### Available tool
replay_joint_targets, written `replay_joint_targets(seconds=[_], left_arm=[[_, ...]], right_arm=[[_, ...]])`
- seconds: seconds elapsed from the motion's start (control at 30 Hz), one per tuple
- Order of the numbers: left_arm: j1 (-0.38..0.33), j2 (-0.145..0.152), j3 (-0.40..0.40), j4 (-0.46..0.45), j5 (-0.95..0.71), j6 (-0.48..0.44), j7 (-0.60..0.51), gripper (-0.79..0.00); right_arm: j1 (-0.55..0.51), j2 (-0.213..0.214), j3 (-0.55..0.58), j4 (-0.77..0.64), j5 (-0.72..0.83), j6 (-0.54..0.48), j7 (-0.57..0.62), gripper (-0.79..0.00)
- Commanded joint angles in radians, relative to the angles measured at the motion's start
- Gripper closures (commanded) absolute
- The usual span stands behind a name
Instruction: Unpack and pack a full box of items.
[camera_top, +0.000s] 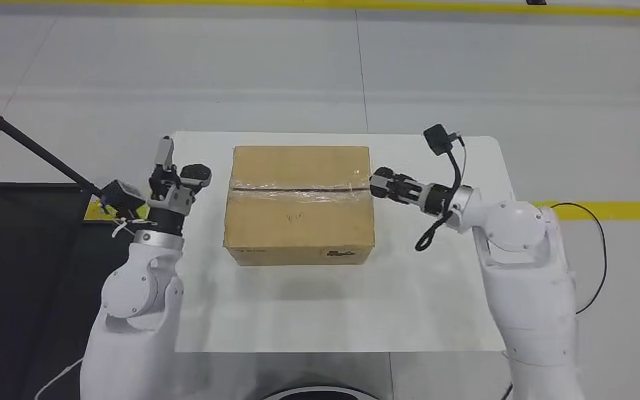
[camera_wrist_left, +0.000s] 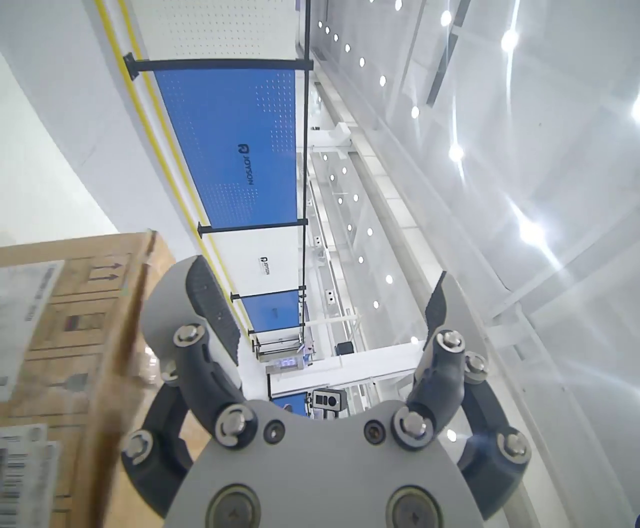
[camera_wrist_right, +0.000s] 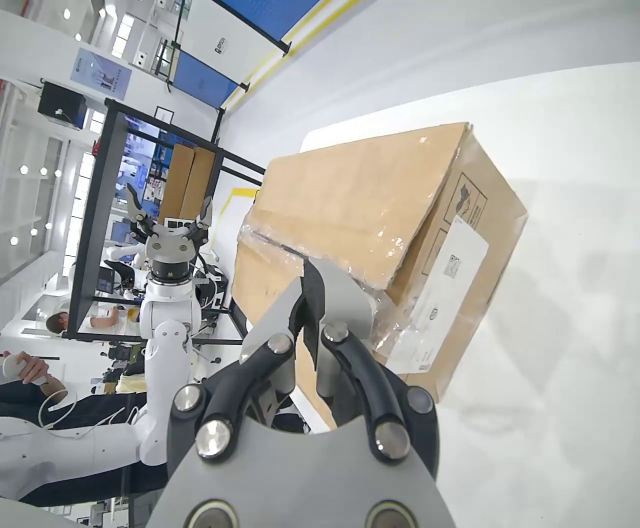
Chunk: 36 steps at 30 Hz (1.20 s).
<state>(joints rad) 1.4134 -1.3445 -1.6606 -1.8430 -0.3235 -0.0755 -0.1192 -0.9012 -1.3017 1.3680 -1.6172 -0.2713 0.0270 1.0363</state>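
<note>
At far left, holding the left end effector (camera_top: 170, 165) just beside the box's left end, apart from it, pointing upward with fingers spread wide and gripping nothing. In the middle, showing the box (camera_top: 300, 200) sitting flat on the white bench (camera_top: 430, 290), top flaps lying shut and meeting along a centre seam, clear tape (camera_top: 300, 187) running crinkled along that seam and down over the ends. Hiding its contents entirely behind the shut flaps. Bearing a white label (camera_wrist_right: 450, 280) on the right end wall. At right, reaching the right end effector (camera_top: 378, 184) in level at the box's right top edge, fingers pressed together, tips touching the taped seam there; not telling whether any tape is being pinched between them.
</note>
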Motion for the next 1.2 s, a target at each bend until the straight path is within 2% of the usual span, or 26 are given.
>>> replay_joint_targets(seconds=[0.0, 0.17, 0.37, 0.53, 0.93, 1.07, 1.17], left_arm=[[0.011, 0.001, -0.016, 0.019, -0.026, -0.011, -0.013, -0.785], [0.026, 0.004, -0.035, 0.051, -0.057, -0.027, -0.051, -0.785], [0.034, 0.007, -0.053, 0.065, -0.072, -0.037, -0.079, -0.785], [0.035, 0.011, -0.067, 0.075, -0.084, -0.033, -0.102, -0.785], [0.035, 0.019, -0.092, 0.084, -0.093, -0.020, -0.143, -0.785], [0.036, 0.022, -0.100, 0.089, -0.095, -0.020, -0.153, -0.785], [0.036, 0.024, -0.108, 0.092, -0.100, -0.018, -0.159, -0.785]], right_arm=[[0.031, -0.006, -0.043, 0.023, 0.016, 0.045, -0.015, 0.000], [0.129, -0.026, -0.145, 0.123, 0.064, 0.137, -0.045, 0.000], [0.225, -0.043, -0.235, 0.241, 0.127, 0.188, 0.027, 0.000], [0.276, -0.058, -0.297, 0.312, 0.142, 0.224, 0.012, 0.000], [0.370, -0.093, -0.412, 0.433, 0.176, 0.260, -0.006, 0.000], [0.382, -0.105, -0.424, 0.421, 0.218, 0.218, -0.062, 0.000], [0.387, -0.108, -0.438, 0.418, 0.222, 0.223, -0.043, 0.000]])
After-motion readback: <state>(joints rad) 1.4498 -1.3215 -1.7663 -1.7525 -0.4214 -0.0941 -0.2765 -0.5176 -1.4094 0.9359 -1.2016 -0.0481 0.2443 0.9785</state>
